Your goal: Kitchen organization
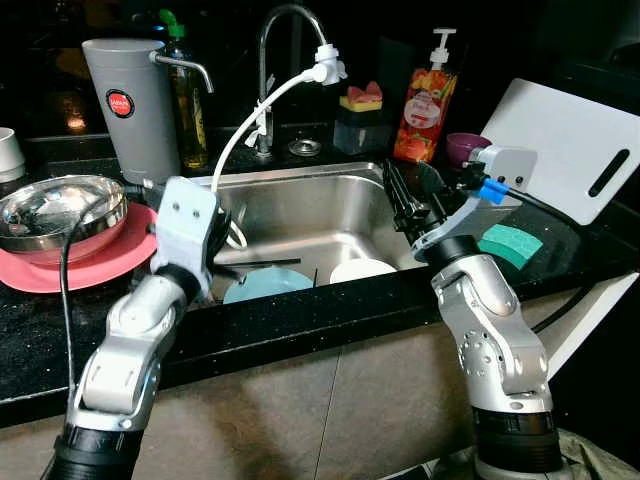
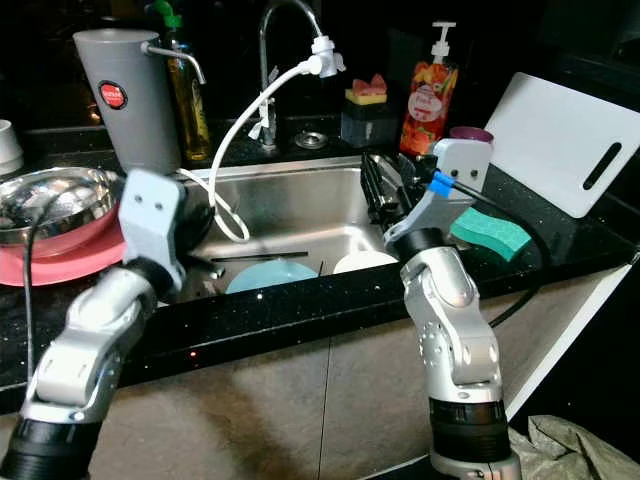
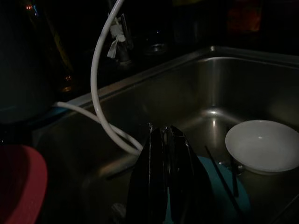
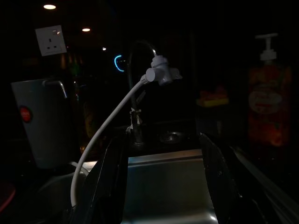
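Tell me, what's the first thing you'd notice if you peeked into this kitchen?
Two silver robot arms reach over a shiny steel sink, the left gripper shut above its left side and the right gripper open above its right side. In the sink lie a blue plate and a white bowl. A white hose loops down from the tap, and a bright orange soap bottle stands behind.

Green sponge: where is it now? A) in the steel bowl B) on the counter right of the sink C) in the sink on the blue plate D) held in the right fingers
B: the green sponge lies on the black counter right of the sink, in front of the white cutting board.
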You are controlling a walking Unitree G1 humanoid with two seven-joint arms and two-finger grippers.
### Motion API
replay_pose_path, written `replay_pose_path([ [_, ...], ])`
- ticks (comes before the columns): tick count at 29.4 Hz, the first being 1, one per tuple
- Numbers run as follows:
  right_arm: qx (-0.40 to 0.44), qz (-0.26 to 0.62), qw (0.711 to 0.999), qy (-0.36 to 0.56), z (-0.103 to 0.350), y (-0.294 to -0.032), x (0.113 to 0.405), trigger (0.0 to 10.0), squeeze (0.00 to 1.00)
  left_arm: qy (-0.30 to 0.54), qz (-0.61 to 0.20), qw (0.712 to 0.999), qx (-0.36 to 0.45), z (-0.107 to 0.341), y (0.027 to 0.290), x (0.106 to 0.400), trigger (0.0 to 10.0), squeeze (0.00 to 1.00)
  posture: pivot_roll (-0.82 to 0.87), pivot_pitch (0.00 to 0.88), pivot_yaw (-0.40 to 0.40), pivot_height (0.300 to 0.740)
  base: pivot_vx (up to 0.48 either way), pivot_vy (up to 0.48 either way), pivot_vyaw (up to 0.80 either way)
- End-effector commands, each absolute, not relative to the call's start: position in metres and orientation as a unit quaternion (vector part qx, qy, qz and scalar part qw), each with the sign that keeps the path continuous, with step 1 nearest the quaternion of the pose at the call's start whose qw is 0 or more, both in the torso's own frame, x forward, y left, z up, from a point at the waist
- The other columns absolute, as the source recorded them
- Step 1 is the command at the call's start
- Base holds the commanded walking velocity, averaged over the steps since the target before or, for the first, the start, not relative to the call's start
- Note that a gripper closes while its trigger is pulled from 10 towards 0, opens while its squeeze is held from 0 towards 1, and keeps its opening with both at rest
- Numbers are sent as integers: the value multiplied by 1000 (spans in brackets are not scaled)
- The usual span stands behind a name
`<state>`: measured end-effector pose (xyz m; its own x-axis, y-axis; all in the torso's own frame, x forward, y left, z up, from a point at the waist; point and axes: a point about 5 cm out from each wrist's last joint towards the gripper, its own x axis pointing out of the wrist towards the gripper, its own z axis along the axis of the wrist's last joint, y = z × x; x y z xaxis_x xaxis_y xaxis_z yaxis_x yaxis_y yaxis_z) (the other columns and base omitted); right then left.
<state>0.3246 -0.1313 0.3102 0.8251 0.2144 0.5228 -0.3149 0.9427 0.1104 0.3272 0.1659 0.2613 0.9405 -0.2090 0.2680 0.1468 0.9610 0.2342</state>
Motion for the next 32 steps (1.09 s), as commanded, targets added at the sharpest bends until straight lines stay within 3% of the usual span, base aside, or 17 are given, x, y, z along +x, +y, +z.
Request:
replay_pose_path([
  [1,97,141,950,-263,310,-131,322,10000,0,-129,-86,982,108,255,167,327,10000,259,31,113,-42,740,0,0,0],
  [2,97,141,950,-263,310,-130,322,10000,0,-125,-81,983,109,253,168,327,10000,1000,31,113,-42,740,0,0,0],
  [10,97,140,950,-262,310,-130,322,10000,0,-161,-35,980,109,265,171,326,10000,1000,29,113,-41,740,0,0,0],
  [11,97,140,950,-262,310,-130,322,10000,0,-168,-30,979,114,267,170,326,10000,463,29,113,-41,740,0,0,0],
  [12,97,140,950,-262,310,-130,322,10000,0,-168,-30,979,114,267,170,326,10000,463,29,113,-41,740,0,0,0],
  [13,97,140,950,-262,310,-130,322,10000,0,-181,-20,975,129,269,170,325,10000,0,29,113,-41,740,0,0,0],
  [17,97,140,950,-262,310,-130,322,10000,0,-193,-16,970,144,271,167,323,10000,0,27,112,-35,740,0,0,0],
  [32,92,144,950,-263,308,-127,321,10000,0,-187,-40,978,83,265,147,319,10000,0,26,96,-30,740,0,0,0],
])
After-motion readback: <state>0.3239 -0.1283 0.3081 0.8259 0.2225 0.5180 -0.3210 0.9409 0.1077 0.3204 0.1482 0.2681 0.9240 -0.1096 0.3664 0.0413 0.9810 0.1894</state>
